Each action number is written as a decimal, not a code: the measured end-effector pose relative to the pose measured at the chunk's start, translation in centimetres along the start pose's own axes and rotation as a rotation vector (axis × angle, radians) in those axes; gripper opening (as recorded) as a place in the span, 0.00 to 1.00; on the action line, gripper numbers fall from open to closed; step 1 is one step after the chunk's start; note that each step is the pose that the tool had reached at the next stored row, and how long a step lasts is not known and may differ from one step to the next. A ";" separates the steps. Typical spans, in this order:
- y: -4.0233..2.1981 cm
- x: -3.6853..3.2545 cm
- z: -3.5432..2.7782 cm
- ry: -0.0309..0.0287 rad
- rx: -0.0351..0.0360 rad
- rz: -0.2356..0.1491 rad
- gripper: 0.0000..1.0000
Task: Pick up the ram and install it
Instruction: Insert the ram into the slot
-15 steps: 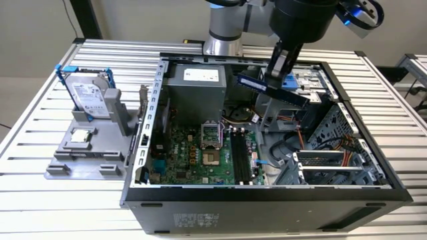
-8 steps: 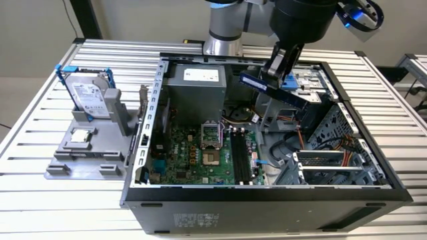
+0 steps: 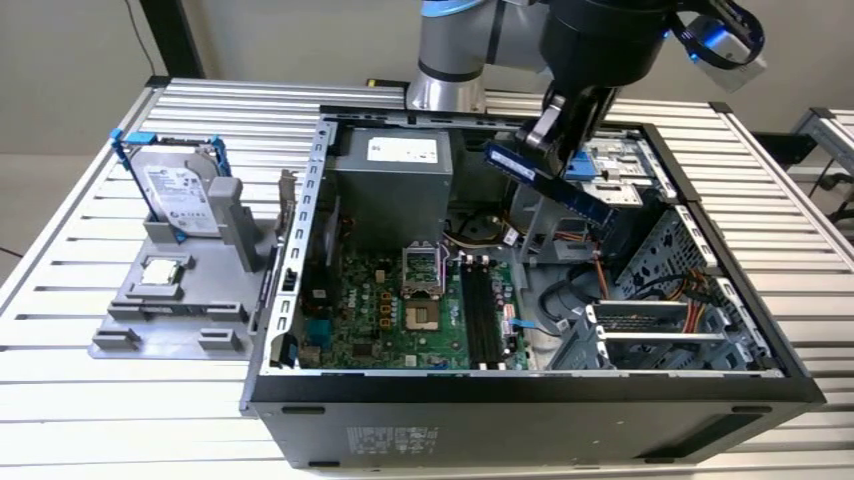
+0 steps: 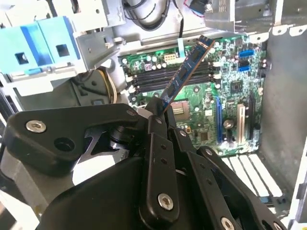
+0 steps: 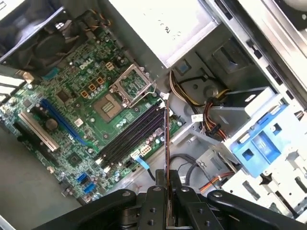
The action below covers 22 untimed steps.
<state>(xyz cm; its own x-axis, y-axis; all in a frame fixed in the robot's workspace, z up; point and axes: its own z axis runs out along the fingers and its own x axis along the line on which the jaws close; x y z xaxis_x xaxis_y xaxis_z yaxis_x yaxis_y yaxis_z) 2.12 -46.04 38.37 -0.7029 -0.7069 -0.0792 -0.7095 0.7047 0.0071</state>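
A slatted metal counter (image 3: pixel 80 250) carries an open computer case (image 3: pixel 534 388). Above it, the hand (image 4: pixel 159 110) is clenched on the middle of the ram (image 4: pixel 184 72), which juts out tilted from its fingertips. The dark memory slots (image 3: pixel 487 310) lie below the hand, well apart. A clean install likely needs the stick parallel and square to a slot.

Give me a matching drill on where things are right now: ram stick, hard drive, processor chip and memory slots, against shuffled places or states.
Things:
1. ram stick
2. hard drive
3. processor chip
4. memory slots

Places or states:
A. standing upright in the grey holder beside the case
B. empty, on the green board
C. gripped in the claw, tilted above the open case
D. lying flat on the grey holder

Pairs: 1-C, 2-A, 3-D, 4-B.
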 end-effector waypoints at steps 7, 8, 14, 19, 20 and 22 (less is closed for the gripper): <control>0.00 0.00 0.01 -0.0009 0.0093 0.118 0.00; 0.00 0.00 0.00 -0.0009 0.0107 0.135 0.00; 0.00 0.00 0.01 -0.0016 0.0187 0.234 0.00; 0.00 0.00 0.01 -0.0022 0.0254 0.320 0.00; 0.00 0.00 0.01 -0.0023 0.0267 0.335 0.00; 0.00 0.00 0.01 -0.0026 0.0293 0.369 0.00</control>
<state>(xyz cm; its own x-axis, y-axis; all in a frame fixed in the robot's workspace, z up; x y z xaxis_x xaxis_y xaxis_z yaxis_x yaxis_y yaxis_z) 2.12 -46.04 38.35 -0.9110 -0.4047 -0.0792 -0.4064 0.9137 0.0071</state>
